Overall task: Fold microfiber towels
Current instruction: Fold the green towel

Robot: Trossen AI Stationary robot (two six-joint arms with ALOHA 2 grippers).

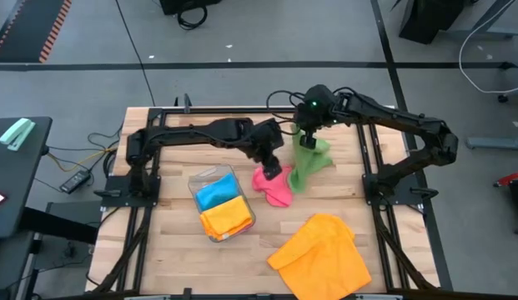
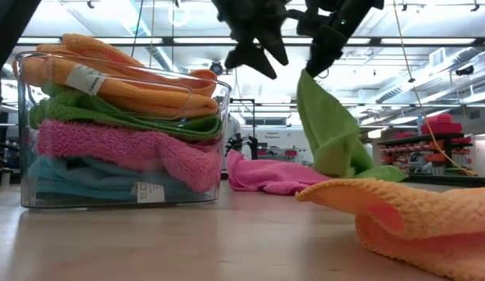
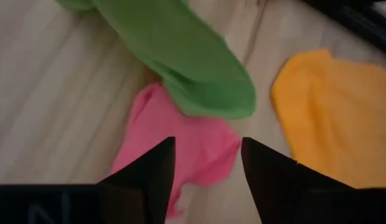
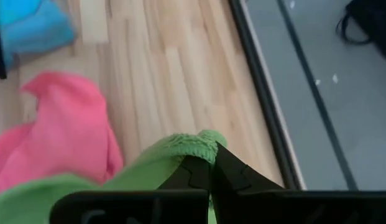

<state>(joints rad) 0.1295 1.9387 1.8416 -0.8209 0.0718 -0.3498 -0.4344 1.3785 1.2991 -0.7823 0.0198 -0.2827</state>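
My right gripper (image 1: 307, 137) hangs over the middle of the table, shut on a green towel (image 1: 313, 162) that droops from it. Left of the green towel, a crumpled pink towel (image 1: 274, 185) lies on the table. My left gripper (image 3: 208, 165) hovers well above the pink one, open, with nothing between its fingers. An orange towel (image 1: 321, 254) lies loosely spread near the front edge. In the low view the left gripper (image 2: 258, 51) and the right gripper (image 2: 324, 55) both stand well above the tabletop. My right gripper pinches a top fold of the green towel's edge (image 4: 199, 146) between its two shut fingers, which slant downward from above. The towel (image 2: 328, 125) hangs slack below the fingers, and its lower end (image 2: 367, 170) rests on the table beside the pink towel.
A clear plastic tray (image 1: 244, 218) at the left centre holds folded towels, blue and orange on top; the low view shows them stacked (image 2: 121, 125) in several colours. The table's black frame rail (image 4: 261, 93) runs close beyond the right gripper.
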